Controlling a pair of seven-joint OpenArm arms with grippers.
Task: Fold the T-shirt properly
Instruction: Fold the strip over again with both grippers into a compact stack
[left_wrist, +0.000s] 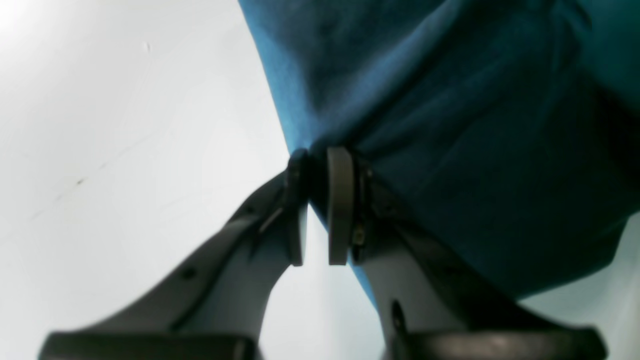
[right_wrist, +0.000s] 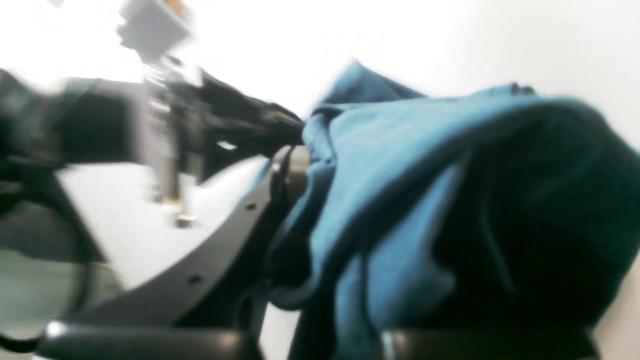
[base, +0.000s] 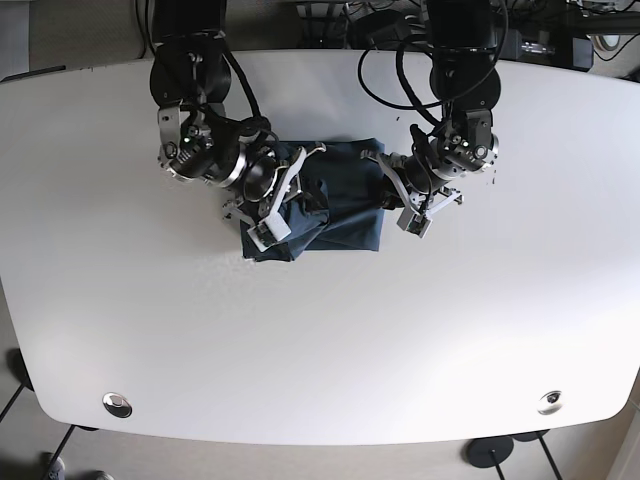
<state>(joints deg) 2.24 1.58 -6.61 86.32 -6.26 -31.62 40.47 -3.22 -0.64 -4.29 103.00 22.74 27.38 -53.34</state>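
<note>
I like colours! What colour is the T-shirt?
The T-shirt is plain teal blue, clearest in the left wrist view.

Both arms reach in from the far edge of the surface (base: 120, 300) and bend toward each other over its middle. The left gripper (left_wrist: 317, 165) has its jaws nearly together, with a narrow slit between the grey pads (left_wrist: 341, 205), and the tips pinch an edge of the blue T-shirt (left_wrist: 450, 125). The right gripper (right_wrist: 292, 165) is blurred in its wrist view; the shirt drapes over it and hides one finger, but its jaws are nearly closed. From above, both wrists tilt down and inward.
</note>
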